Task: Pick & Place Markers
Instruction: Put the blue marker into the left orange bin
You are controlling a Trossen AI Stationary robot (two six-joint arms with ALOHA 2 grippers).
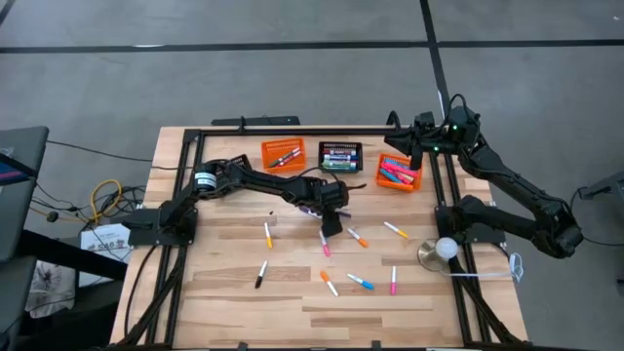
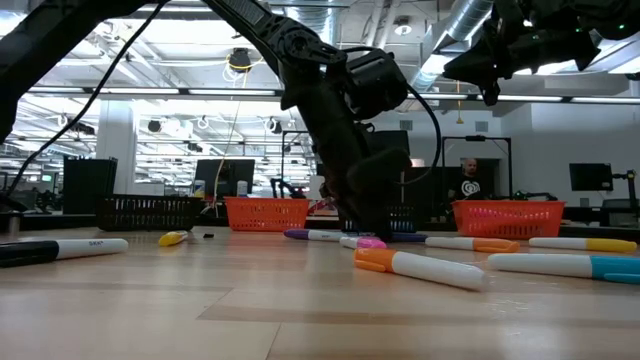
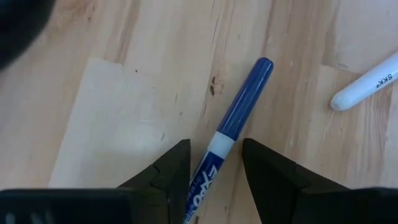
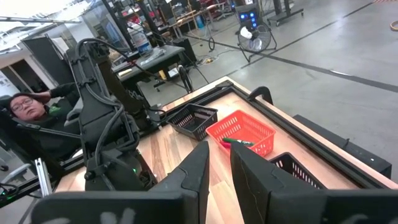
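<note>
Left fingers: the left gripper (image 3: 214, 171) is down at the counter's middle, its two dark fingers (image 3: 171, 168) partly open and astride the white barrel of a blue marker (image 3: 239, 112). The marker lies flat on the wood between them; whether the pads already touch it cannot be told, and it is not lifted.

Left gripper in the overhead view: the left gripper (image 1: 331, 222) reaches in from the left, low over the boards.

Right fingers: the right gripper (image 4: 219, 167) is raised over the far right corner, its fingers nearly closed, a narrow slit between them, nothing held. This arm waits.

Markers, loose: the rest lie scattered on the near half of the counter (image 1: 224, 292), among them a pink-tipped marker (image 1: 325, 245) just near of the left gripper, an orange-capped marker (image 2: 420, 266) and a black-tipped marker (image 1: 261, 274) to the left.

Markers, placed: several already lie in the right orange basket (image 1: 399, 174) and the left orange basket (image 1: 283, 154) at the far edge; a black basket (image 1: 340, 156) stands between these two.

Step in hand: judged as the grasp of the blue marker, with the fingers lined up but the closing not yet complete.

Next move: probably closing squarely on the barrel, lifting clear of neighbouring pens, then carrying to a basket at the far edge. A slim round barrel may roll or pivot if pinched off-centre.
</note>
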